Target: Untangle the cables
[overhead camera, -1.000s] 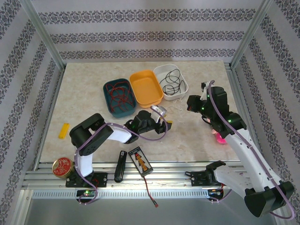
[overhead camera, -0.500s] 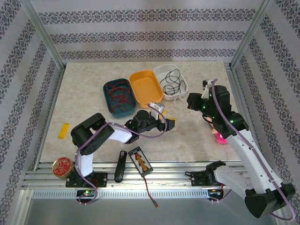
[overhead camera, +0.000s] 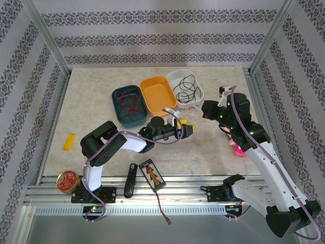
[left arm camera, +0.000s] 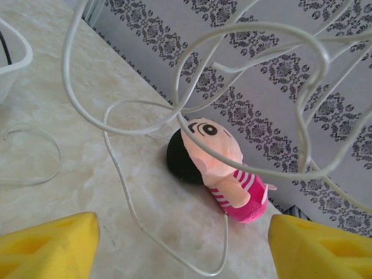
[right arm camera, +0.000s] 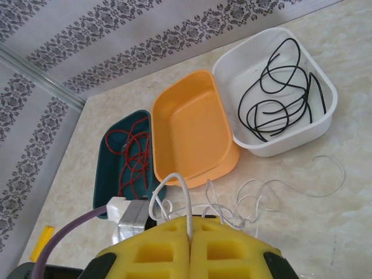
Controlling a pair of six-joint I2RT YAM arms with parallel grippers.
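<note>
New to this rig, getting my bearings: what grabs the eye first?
Three trays stand in a row at centre: the teal tray holding the red cable, the orange tray, and the white tray holding the black cable. In front, the whitish cable sprawls loose, pinched in the shut right tool; a pink doll lies further right.

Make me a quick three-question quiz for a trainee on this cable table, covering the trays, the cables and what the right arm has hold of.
1. True or false: the orange tray is empty.
2. What colour is the cable in the teal tray? A black, B red, C white.
3. Which cable is the right tool shut on?

Key
1. True.
2. B, the red cable.
3. The white cable, pinched between its pads.
</note>
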